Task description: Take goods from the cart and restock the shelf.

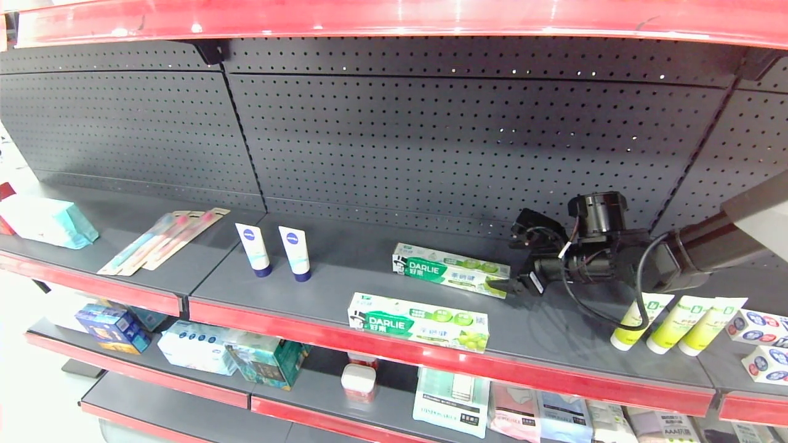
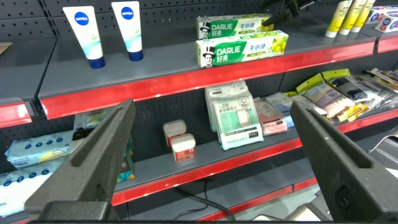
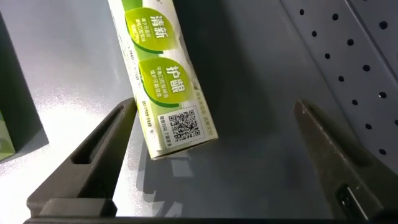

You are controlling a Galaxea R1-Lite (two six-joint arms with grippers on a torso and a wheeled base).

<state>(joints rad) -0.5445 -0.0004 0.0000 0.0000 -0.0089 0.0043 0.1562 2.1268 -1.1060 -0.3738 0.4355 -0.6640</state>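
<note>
Two green-and-white toothpaste boxes lie on the grey shelf (image 1: 345, 258). One box (image 1: 418, 321) is at the red front edge and the other box (image 1: 452, 269) lies behind it. My right gripper (image 1: 512, 285) is open at the right end of the rear box (image 3: 165, 81), whose end sits between the spread fingers (image 3: 93, 155) without touching them. My left gripper (image 2: 211, 106) is open and holds nothing. It is lower down in front of the shelving, where both boxes (image 2: 239, 37) show above it.
Two white-and-blue tubes (image 1: 274, 249) stand left of the boxes, with toothbrush packs (image 1: 163, 240) and a tissue pack (image 1: 46, 221) farther left. Yellow-green tubes (image 1: 677, 323) lie in front of my right arm. The pegboard back wall (image 1: 462, 141) is close behind. Lower shelves (image 2: 236, 118) hold packaged goods.
</note>
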